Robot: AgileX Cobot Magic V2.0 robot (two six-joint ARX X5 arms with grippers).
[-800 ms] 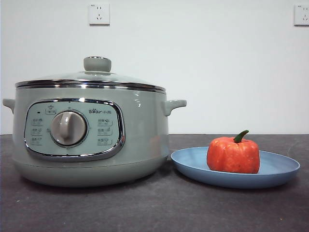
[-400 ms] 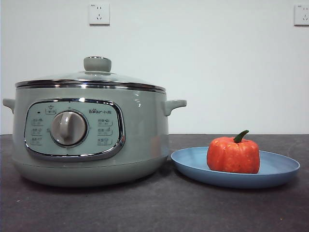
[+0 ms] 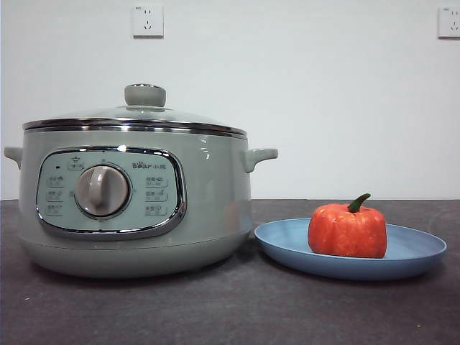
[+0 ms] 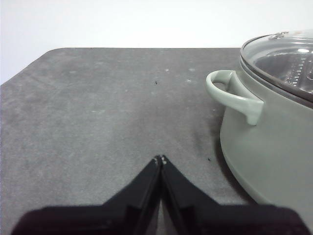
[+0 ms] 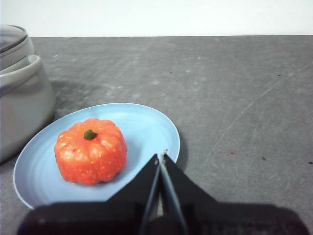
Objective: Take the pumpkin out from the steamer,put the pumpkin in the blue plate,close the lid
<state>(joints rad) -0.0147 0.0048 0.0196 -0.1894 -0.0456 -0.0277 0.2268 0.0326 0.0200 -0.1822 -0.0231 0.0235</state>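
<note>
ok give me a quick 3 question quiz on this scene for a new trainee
1. True or false: the lid sits closed on the steamer.
2. Where is the pumpkin? A) inside the steamer B) on the blue plate C) on the bare table
3. Fill in: the left end effector and the right end effector both have their jaws ____ and hold nothing.

Key: 1 true; 2 B; 3 shut
</note>
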